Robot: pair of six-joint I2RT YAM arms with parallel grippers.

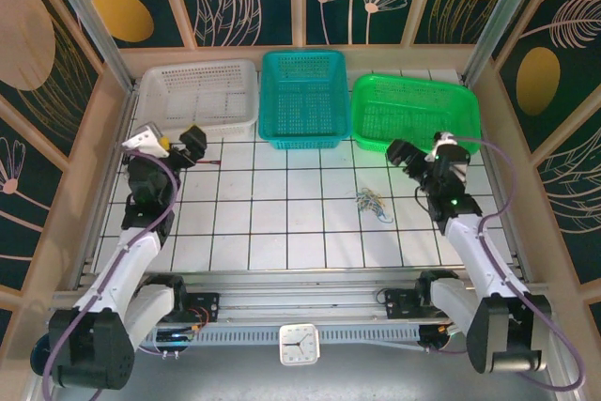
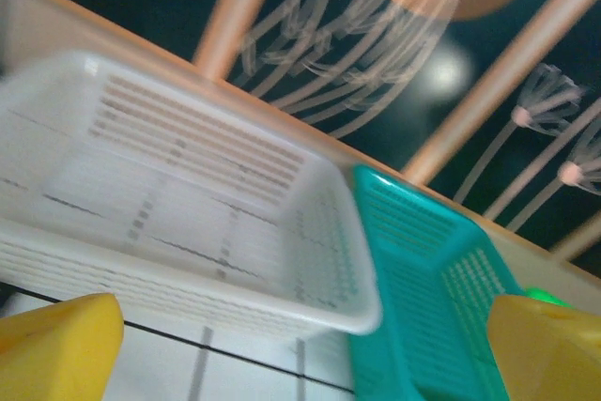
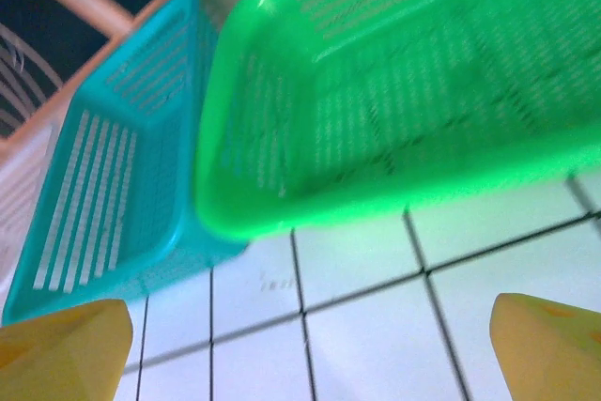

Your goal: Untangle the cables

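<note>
Now the small tangle of thin whitish-grey and blue cables (image 1: pixel 374 204) lies on the white tiled surface (image 1: pixel 282 223), right of centre, before the green plastic basket (image 1: pixel 413 112). The right jaws stand spread wide just beyond it to the right, clear of it; the left jaws, equally spread, are well apart by the white plastic basket (image 1: pixel 202 93).

No legible text or labels, clock (image 1: pixel 300 344) at near table edge, numerals too small to read
</note>
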